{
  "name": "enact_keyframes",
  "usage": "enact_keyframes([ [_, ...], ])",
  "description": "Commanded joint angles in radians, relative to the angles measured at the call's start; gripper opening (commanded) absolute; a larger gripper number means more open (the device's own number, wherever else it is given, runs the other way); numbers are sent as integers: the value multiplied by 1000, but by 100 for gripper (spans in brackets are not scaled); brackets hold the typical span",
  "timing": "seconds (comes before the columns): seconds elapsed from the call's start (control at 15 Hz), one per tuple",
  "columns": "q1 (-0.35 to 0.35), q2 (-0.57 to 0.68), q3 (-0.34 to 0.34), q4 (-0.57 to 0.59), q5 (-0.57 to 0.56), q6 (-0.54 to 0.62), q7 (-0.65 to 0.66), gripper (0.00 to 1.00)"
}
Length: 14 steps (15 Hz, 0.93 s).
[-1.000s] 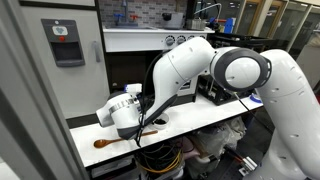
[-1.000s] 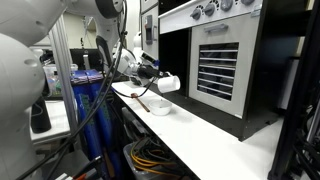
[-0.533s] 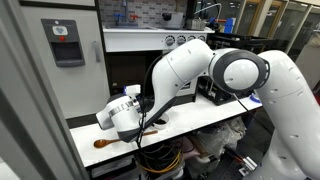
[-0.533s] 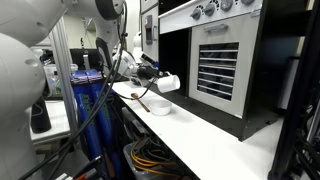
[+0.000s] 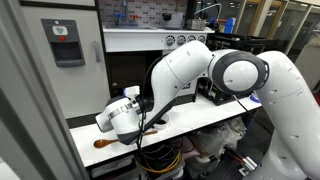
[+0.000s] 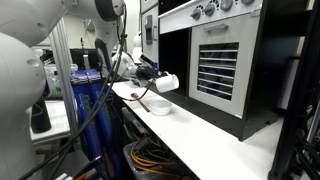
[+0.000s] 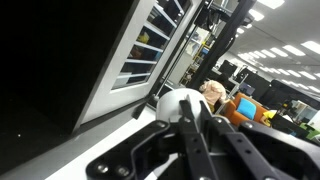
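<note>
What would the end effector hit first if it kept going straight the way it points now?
The end effector is shut on a white cup, which leads. Past that, it points roughly at the oven front, probably the first thing struck, though depth is unclear in these views.

Exterior views share counter (image 5: pixel 84 138) (image 6: pixel 200 135), front-on and lengthwise; wrist view close behind jaws.

Item: white arm (image 5: pixel 232 72), one. Enters an exterior view from 3 o'clock, elbow bent, forearm sloping down toward 8 o'clock. Wrist (image 5: pixel 125 113) low, roughly level. Gripper (image 6: pixel 153 80) points toward 3 o'clock in an exterior view; jaws closed.
</note>
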Motion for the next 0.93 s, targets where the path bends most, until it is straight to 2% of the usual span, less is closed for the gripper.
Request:
enact_keyframes([
  [0.0, 2, 13, 9, 11, -26, -29, -26, 2],
  [0.87, -5, 0, 11, 37, -4, -44, -4, 2],
])
